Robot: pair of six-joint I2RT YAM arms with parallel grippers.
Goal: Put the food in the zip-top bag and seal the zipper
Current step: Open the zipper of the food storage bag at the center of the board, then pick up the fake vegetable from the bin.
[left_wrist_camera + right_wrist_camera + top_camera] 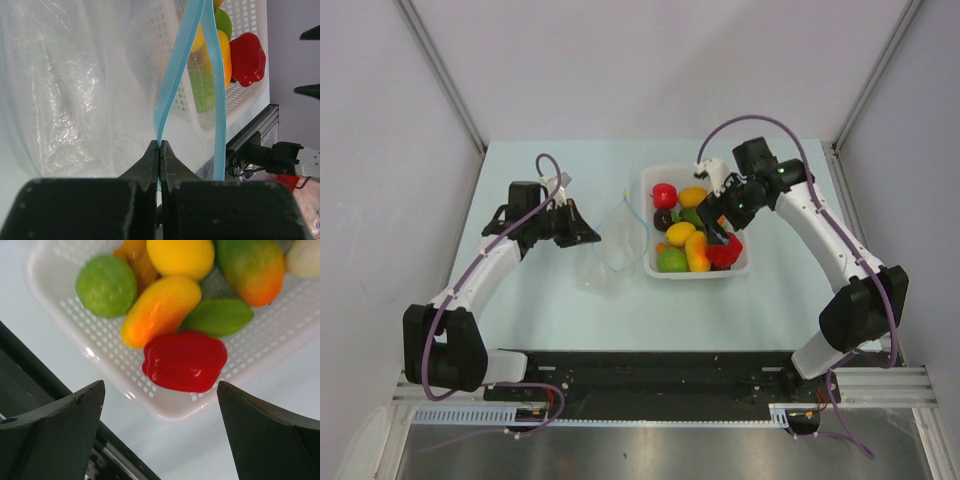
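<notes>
The left gripper (pixel 160 146) is clenching one lip of the zipper (pixel 172 85), with the teal strip rising from between its shut jaws. The other lip is standing apart, so the zip-top bag (pixel 605 262) is gaping beside the white basket (pixel 112 371). The right gripper (pixel 718 232) is spread wide and grasping nothing, hovering over the basket's near corner above the red pepper (pixel 185 360). All the food (pixel 685 235) is sitting in the basket, and none is showing inside the bag. The pepper is resting close to the basket's wall and touching an orange-yellow piece (pixel 160 310). A descending finger could therefore strike the rim, shove the basket or squeeze the neighbour too. Its glossy skin is also inviting a slip under a shallow grip. On the bag side, only thin film is being pinched. A piece catching on the free lip could tug the strip loose and let the mouth collapse.
</notes>
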